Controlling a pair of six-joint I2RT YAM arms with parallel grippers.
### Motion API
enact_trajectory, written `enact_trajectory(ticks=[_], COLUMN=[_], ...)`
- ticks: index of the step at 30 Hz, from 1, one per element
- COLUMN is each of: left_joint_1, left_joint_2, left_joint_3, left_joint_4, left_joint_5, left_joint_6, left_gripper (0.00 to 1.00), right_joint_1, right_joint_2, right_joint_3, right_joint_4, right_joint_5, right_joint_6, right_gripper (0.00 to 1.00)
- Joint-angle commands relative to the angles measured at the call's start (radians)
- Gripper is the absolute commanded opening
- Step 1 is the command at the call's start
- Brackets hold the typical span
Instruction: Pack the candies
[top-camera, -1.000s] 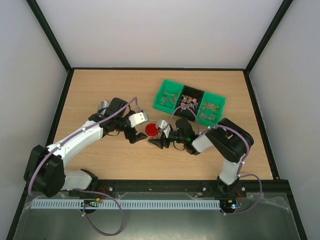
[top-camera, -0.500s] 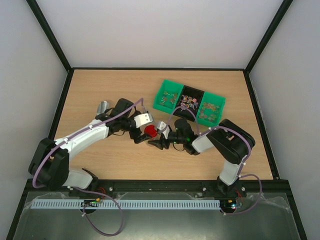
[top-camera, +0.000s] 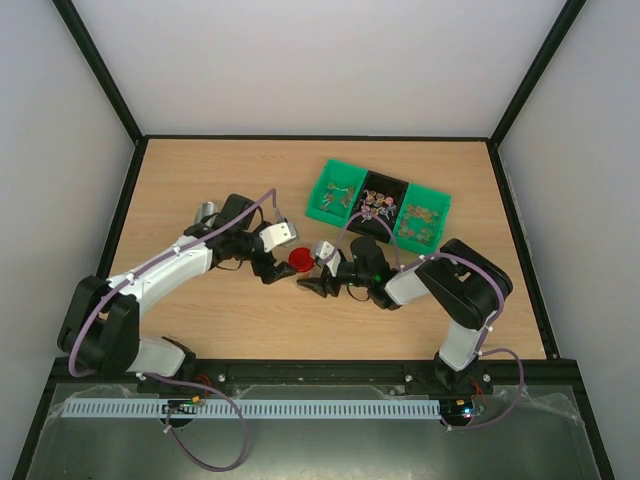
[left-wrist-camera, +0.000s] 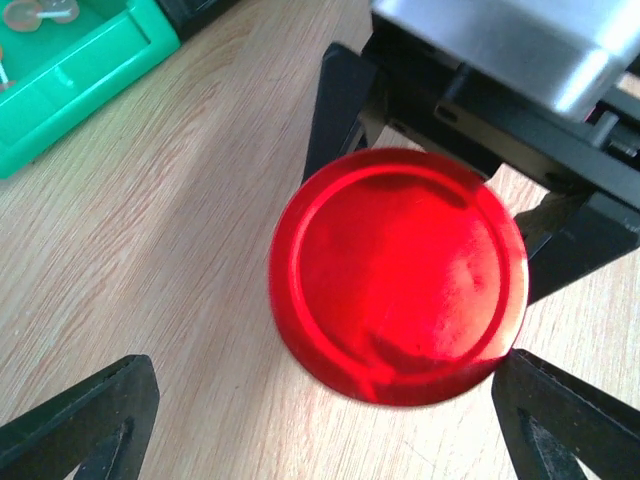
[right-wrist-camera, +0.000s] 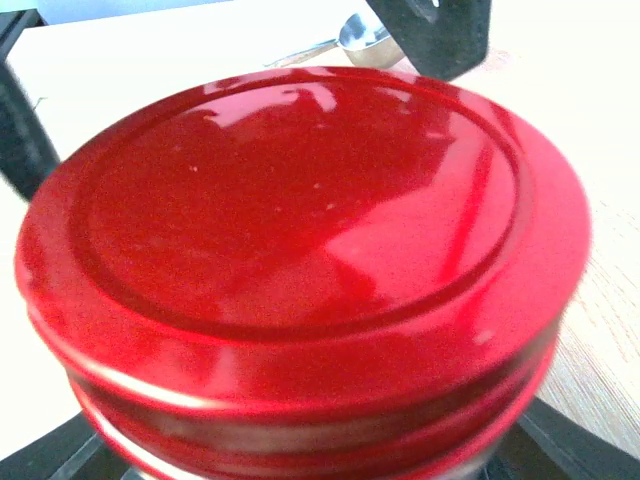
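The candies (top-camera: 378, 205) lie in three joined bins, green (top-camera: 335, 192), black and green, at the back right of centre; a few show in the left wrist view (left-wrist-camera: 35, 12). A jar with a red round lid (top-camera: 302, 261) stands mid-table. My right gripper (top-camera: 314, 271) is shut on the jar below the lid, which fills the right wrist view (right-wrist-camera: 300, 240). My left gripper (top-camera: 272, 262) is open and empty just left of the lid, its fingers (left-wrist-camera: 90, 420) wide apart on the near side of the lid (left-wrist-camera: 400, 275).
A silver metal scoop (top-camera: 207, 212) lies on the table behind the left arm; it also shows in the right wrist view (right-wrist-camera: 360, 35). The bins sit close behind the right wrist. Black frame posts edge the table.
My left gripper moved right up to the red lid, then drew back a little to the left. The right gripper and the jar have stayed in place.
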Motion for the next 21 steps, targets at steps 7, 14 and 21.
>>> enact_trajectory(ticks=[7, 14, 21], left_joint_1=[0.062, -0.036, -0.129], left_joint_2=[-0.045, -0.102, -0.082], left_joint_3=[-0.022, -0.050, -0.073], left_joint_4=[-0.013, 0.044, 0.149], left_joint_5=[-0.053, 0.016, -0.050], left_joint_6=[0.130, 0.058, -0.027], left_gripper=[0.91, 0.95, 0.99], right_joint_1=[0.014, 0.013, 0.014], right_joint_2=[-0.038, -0.032, -0.041], right_joint_3=[-0.030, -0.025, -0.032], right_joint_4=[0.003, 0.009, 0.007], right_joint_5=[-0.069, -0.055, -0.060], right_joint_6=[-0.036, -0.022, -0.023], right_gripper=[0.46, 0.45, 0.45])
